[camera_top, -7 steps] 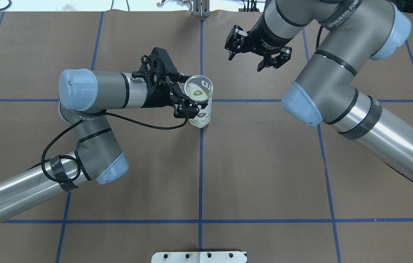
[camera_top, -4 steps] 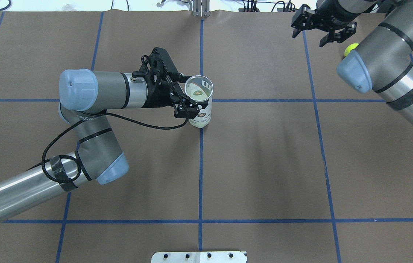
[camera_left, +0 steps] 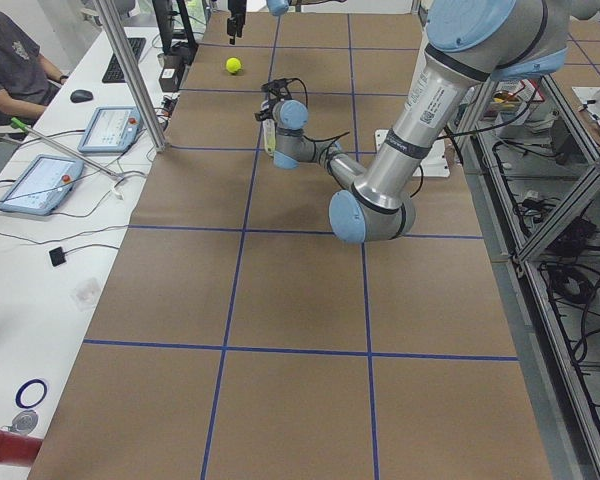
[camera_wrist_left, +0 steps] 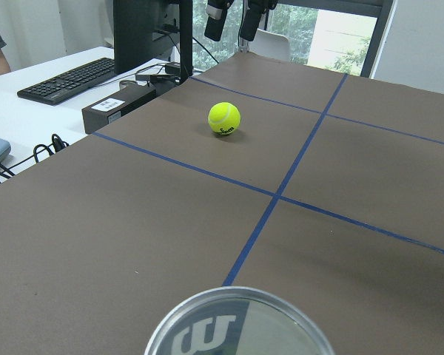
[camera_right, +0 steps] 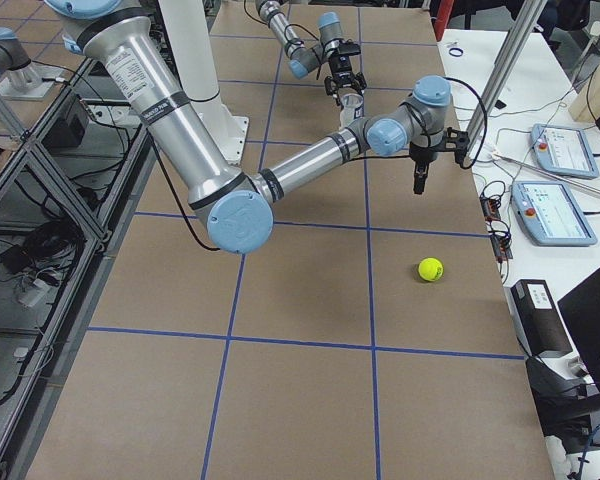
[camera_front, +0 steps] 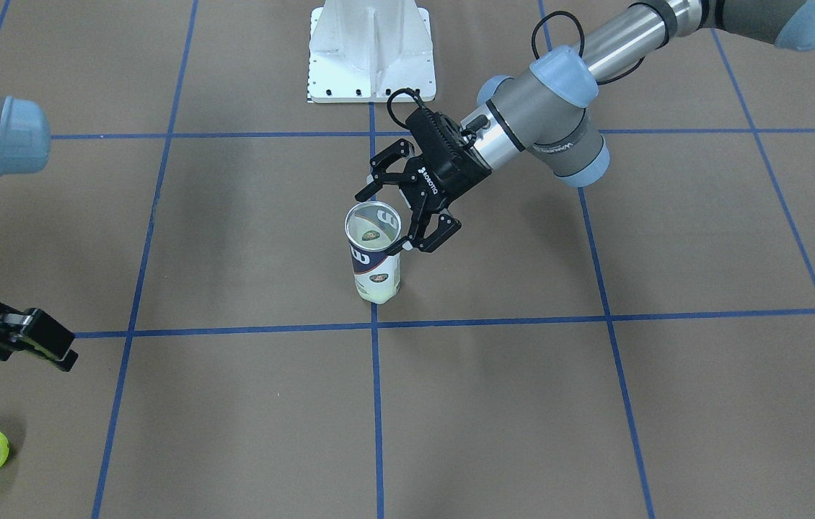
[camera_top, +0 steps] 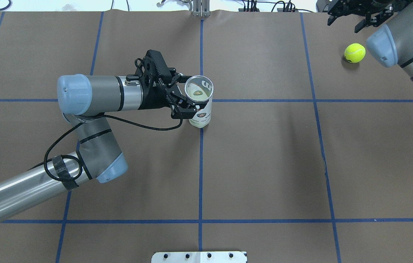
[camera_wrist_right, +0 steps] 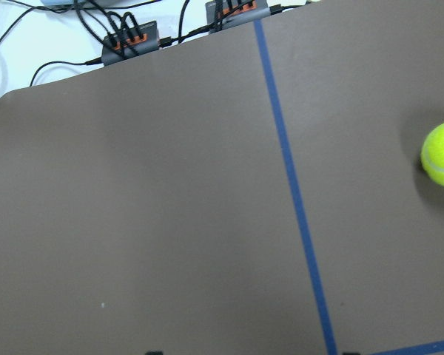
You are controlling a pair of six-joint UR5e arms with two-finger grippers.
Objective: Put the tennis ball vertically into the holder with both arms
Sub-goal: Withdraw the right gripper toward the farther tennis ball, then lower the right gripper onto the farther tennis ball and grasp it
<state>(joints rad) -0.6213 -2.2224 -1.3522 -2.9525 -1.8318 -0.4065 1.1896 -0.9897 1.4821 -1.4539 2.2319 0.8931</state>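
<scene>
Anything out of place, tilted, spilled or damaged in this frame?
Nothing stands out. The holder stands upright at the table's centre, and the left gripper brackets it with its jaws near the rim. The tennis ball lies alone on the table near the far right corner, close to the open, empty right gripper, not yet picked up.

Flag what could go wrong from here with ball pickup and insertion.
1. The tennis ball lies loose near the edge of the table; the open right tool isn't over it, and an off-centre close might roll it off.
2. The left tool brackets the upright holder near its rim; grip unclear, so insertion could tip it.
</scene>
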